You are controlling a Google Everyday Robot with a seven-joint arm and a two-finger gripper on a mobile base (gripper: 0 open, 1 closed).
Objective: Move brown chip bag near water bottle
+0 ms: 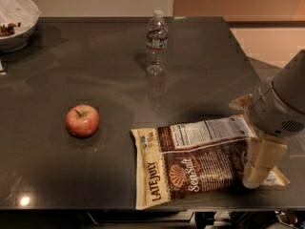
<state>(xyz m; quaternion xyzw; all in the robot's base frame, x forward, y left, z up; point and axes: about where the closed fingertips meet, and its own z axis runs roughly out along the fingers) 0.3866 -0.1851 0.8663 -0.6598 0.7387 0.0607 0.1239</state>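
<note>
The brown chip bag lies flat on the dark table near the front right, with "Late July" and "Sea Salt" lettering and a white nutrition panel facing up. The water bottle, clear with a white cap and a dark label band, stands upright at the back middle, well apart from the bag. My gripper comes in from the right and sits at the bag's right end, with one cream finger over the bag's edge.
A red apple sits left of the bag. A white bowl with dark bits stands at the back left corner. The table's right edge runs close behind my arm; the front edge is just below the bag.
</note>
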